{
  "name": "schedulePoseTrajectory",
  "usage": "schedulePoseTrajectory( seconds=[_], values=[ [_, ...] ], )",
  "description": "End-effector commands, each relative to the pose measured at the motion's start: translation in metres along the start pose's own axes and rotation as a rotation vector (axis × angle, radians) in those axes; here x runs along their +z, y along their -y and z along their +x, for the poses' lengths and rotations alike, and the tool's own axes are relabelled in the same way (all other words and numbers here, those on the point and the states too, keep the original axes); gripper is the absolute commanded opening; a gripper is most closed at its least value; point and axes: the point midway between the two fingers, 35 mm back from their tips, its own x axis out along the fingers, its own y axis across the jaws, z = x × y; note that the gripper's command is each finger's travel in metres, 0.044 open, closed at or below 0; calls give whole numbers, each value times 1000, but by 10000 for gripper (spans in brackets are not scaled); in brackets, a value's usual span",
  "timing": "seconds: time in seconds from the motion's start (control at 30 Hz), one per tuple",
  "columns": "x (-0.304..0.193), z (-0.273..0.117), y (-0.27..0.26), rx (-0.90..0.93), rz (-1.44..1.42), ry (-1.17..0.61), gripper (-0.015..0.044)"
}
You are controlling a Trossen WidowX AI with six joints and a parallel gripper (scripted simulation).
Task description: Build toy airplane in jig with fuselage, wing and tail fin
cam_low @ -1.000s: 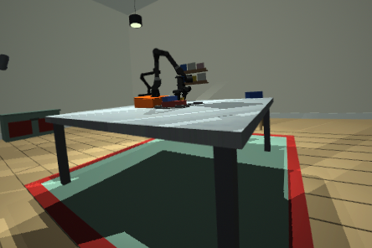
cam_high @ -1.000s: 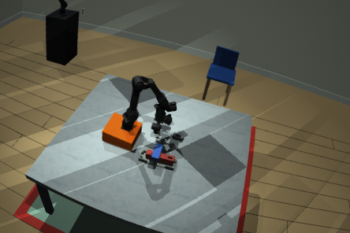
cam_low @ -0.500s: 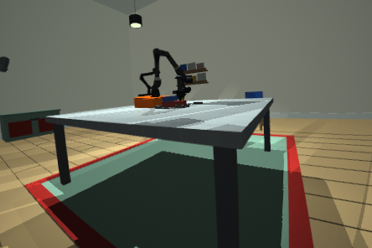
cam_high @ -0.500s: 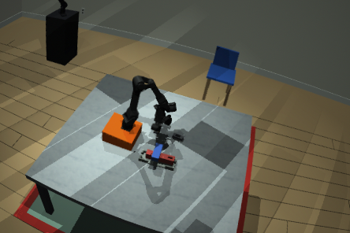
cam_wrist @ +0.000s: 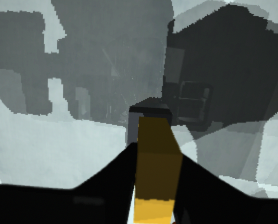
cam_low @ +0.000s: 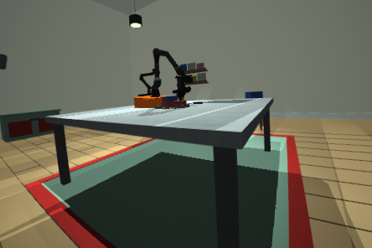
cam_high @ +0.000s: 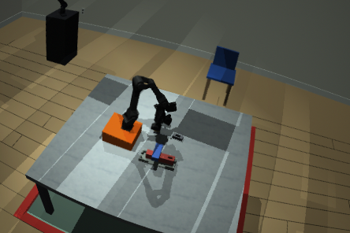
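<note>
Gripper (cam_high: 156, 131) (cam_low: 182, 101) (cam_wrist: 150, 149) first: from the top it's low beside the jig (cam_high: 173, 168), where the red fuselage (cam_high: 167, 158) (cam_low: 178, 103) lies with the blue wing (cam_high: 157, 151) (cam_low: 169, 98) across it, probably because those two are done. Exterior: wing looks up on the fuselage; can't tell if it's fully seated. Wrist: fingers are clamped on the yellow tail fin (cam_wrist: 159, 170), likely gripped by its sides for a straight lift to the socket.
</note>
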Motion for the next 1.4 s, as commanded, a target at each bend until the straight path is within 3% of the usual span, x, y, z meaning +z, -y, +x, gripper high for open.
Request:
schedulePoseTrajectory(
  seconds=[0.0,1.37],
  values=[
    [3,-9,-2,6,-3,3,0],
    [1,-129,-1,5,-1,10,0]
  ],
)
